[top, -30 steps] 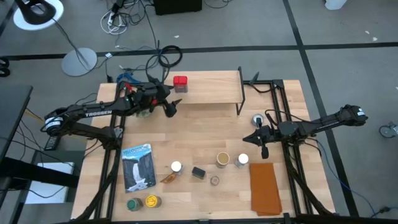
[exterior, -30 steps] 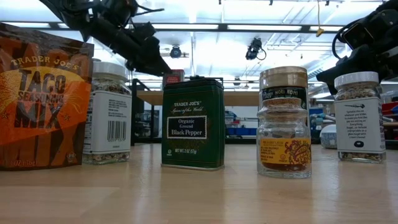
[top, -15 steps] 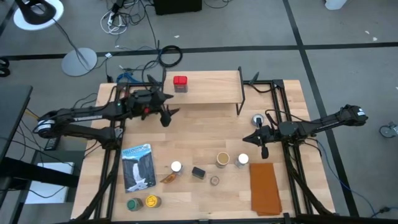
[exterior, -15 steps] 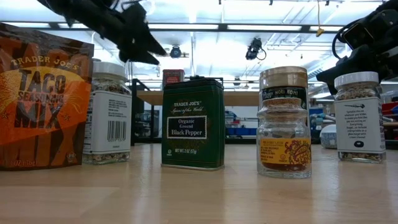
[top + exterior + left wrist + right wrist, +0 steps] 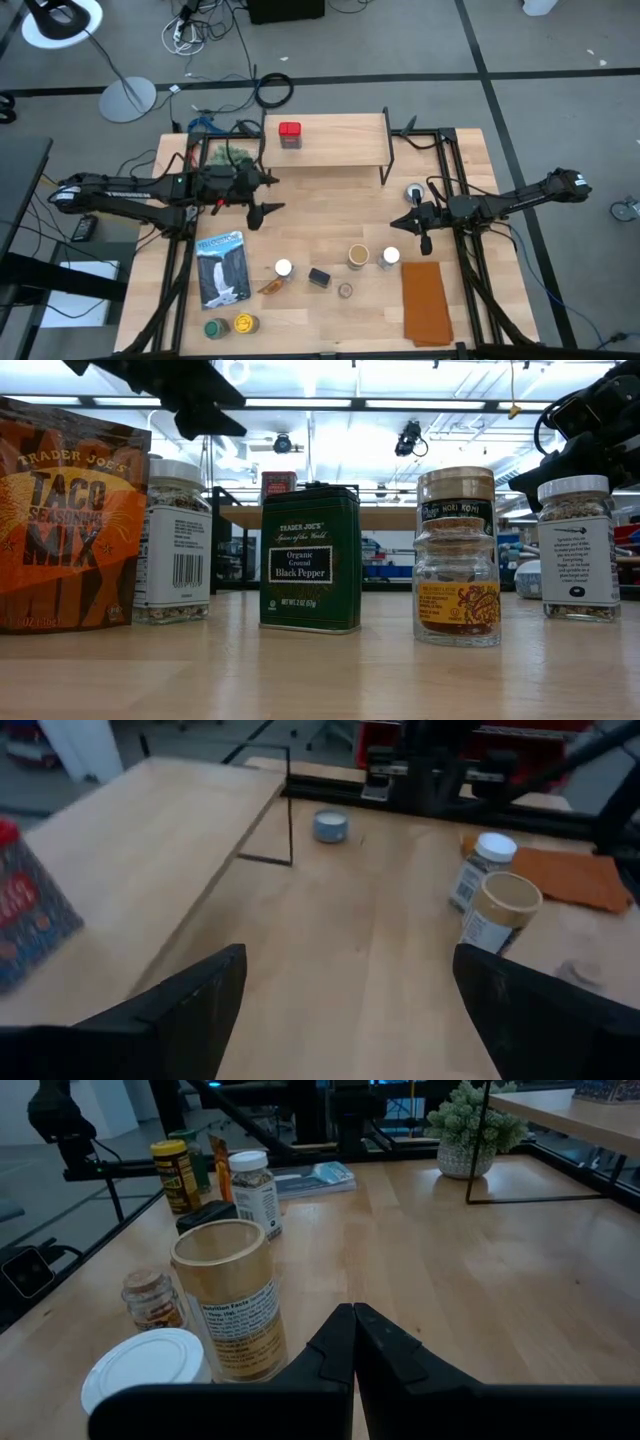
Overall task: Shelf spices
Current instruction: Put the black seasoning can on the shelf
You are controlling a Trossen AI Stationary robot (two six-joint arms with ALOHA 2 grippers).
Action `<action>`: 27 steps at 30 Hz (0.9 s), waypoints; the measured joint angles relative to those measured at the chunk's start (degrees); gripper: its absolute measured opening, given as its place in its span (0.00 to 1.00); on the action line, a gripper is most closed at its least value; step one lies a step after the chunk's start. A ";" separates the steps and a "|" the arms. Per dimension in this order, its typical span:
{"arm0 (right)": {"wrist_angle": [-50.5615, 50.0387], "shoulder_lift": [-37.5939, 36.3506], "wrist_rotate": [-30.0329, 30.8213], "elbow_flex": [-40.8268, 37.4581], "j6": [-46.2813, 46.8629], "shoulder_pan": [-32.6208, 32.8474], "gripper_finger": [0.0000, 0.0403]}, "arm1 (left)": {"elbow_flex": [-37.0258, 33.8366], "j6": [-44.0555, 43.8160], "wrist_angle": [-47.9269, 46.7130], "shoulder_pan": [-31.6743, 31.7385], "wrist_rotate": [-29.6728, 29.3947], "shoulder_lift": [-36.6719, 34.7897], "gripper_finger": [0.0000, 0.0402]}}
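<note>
The shelf point(image 5: 335, 140) stands at the table's far edge with one red spice tin point(image 5: 290, 134) on its top near the left end. My left gripper point(image 5: 264, 196) hovers open over the table, near and left of the shelf, with nothing between its fingers point(image 5: 190, 1005). The other spices stand in a loose group near the front: a tan jar point(image 5: 358, 257), a white-lidded jar point(image 5: 390, 258), a dark green tin point(image 5: 310, 555) and a small jar point(image 5: 345, 291). My right gripper point(image 5: 400, 222) waits shut just beyond the tan jar point(image 5: 228, 1295).
A round silvery tin point(image 5: 414, 191) sits by the shelf's right leg and a green plant ball point(image 5: 228, 155) by its left end. A blue booklet point(image 5: 221, 268) lies front left, an orange cloth point(image 5: 426, 302) front right. Two more jars point(image 5: 229, 325) stand at the front left.
My left gripper has drawn back from the red tin on the shelf, swinging toward the table's near edge and rising a little, its fingers open all the while. The red tin has stayed where it was on the shelf.
</note>
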 joint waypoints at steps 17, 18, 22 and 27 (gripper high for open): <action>0.00 0.00 -0.01 -0.02 0.00 -0.01 0.02 | 0.00 -4.25 20.35 -0.05 6.69 9.89 0.90; 0.00 -0.02 0.00 -0.02 0.02 -0.02 0.02 | 0.03 -2.93 21.61 -0.29 8.60 10.69 0.90; 0.00 -0.02 0.00 0.00 0.00 -0.01 0.02 | 4.22 2.43 16.90 -3.41 13.18 13.68 0.88; 0.00 -0.02 0.00 -0.01 0.01 -0.01 0.02 | 14.24 10.93 1.06 -9.80 7.95 18.12 0.82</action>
